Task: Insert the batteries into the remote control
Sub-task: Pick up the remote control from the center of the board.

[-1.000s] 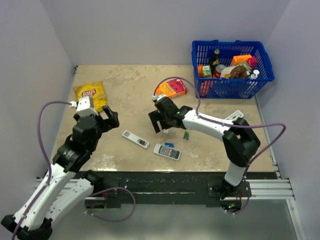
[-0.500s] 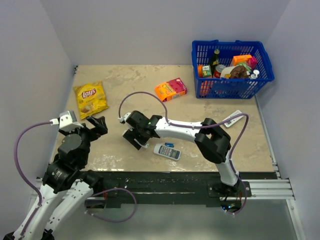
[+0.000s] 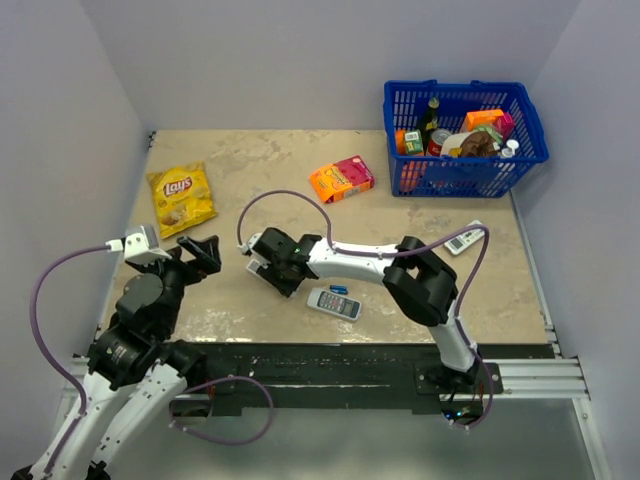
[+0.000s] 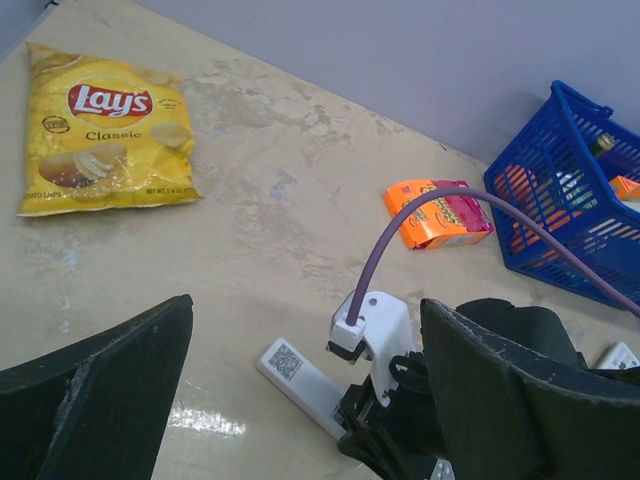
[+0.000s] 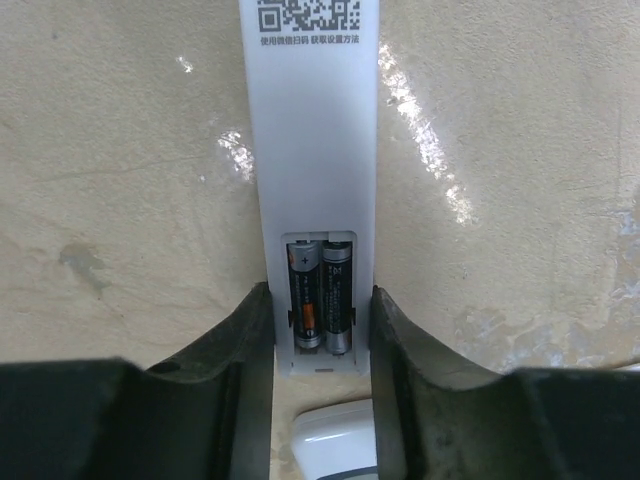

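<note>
The remote control (image 5: 310,150), a slim white stick with a QR code, lies back-up on the table. Its open bay holds the two batteries (image 5: 321,298), dark cylinders lying side by side. My right gripper (image 5: 320,305) is down over that end. Its two black fingers (image 5: 250,330) press against the remote's long sides at the bay. From above, the right gripper (image 3: 278,268) covers most of the remote (image 3: 254,265). My left gripper (image 3: 200,250) hangs open and empty to the left. Its wrist view shows the remote (image 4: 300,380) with the right gripper (image 4: 410,430) on it.
A Lay's bag (image 3: 182,197) lies at the back left and an orange box (image 3: 342,178) mid-back. A blue basket (image 3: 465,175) of groceries stands at the back right. A wider buttoned remote (image 3: 333,303) and a small blue item (image 3: 339,290) lie just right of the grip. Another white remote (image 3: 465,238) lies far right.
The right arm swung left from the table's middle to the slim remote, dropped over it and narrowed its jaws onto its sides. The left arm shifted slightly to the left.
</note>
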